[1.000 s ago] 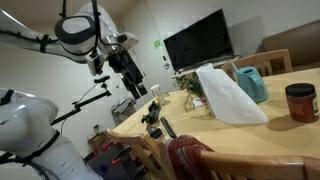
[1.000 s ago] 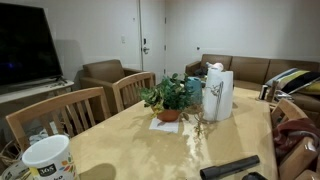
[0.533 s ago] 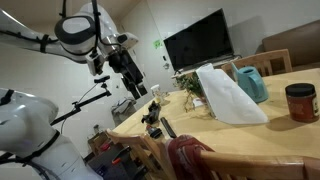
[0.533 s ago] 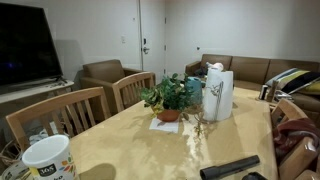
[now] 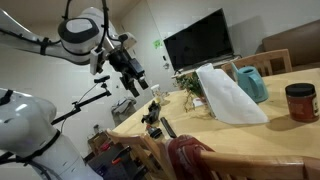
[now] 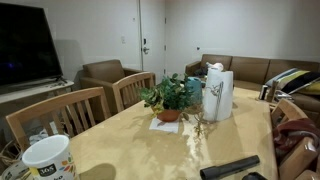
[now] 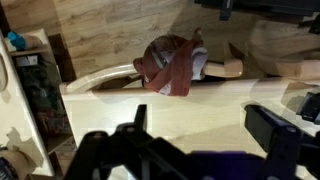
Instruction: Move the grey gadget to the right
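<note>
The grey gadget (image 6: pixel 230 168) is a dark elongated bar lying on the light wooden table (image 6: pixel 130 135) near its front edge. In an exterior view it shows as a dark bar (image 5: pixel 166 127) at the table's near corner. My gripper (image 5: pixel 135 80) hangs in the air above and beside that corner, well apart from the gadget. In the wrist view the two black fingers (image 7: pixel 205 130) are spread wide with only the bare tabletop (image 7: pixel 180 105) between them. The gadget is not seen in the wrist view.
A white paper towel roll (image 5: pixel 225 95) (image 6: pixel 219 92), a potted plant (image 6: pixel 168 98), a teal item (image 5: pixel 252 82) and a red jar (image 5: pixel 300 102) stand on the table. A paper cup (image 6: pixel 45 158) is at a corner. Wooden chairs (image 6: pixel 60 115) line the side. A reddish bag (image 7: pixel 172 65) lies on a chair.
The arm has shifted slightly, turning the gripper a little. Nothing on the table has moved.
</note>
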Controlling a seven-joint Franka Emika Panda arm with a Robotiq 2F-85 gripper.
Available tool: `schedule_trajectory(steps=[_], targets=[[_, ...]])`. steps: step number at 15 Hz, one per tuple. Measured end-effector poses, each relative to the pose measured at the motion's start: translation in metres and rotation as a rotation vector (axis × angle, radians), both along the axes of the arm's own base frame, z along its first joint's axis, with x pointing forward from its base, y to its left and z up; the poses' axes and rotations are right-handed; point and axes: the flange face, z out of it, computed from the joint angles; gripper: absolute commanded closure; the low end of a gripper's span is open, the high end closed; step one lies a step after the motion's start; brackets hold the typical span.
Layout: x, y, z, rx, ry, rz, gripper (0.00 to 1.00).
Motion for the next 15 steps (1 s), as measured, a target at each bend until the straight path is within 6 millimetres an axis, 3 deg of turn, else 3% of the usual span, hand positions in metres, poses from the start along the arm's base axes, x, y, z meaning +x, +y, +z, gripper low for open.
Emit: schedule_trajectory(steps=[5,8,10,15], targets=[[0.007,0.084,-0.001,-0.078,0.011,0.257,0.00],[0.009,0.123,-0.003,-0.091,-0.011,0.421,0.00],[0.014,0.138,-0.004,-0.087,-0.037,0.533,0.00],[0.015,0.139,-0.006,-0.084,-0.035,0.540,0.00]])
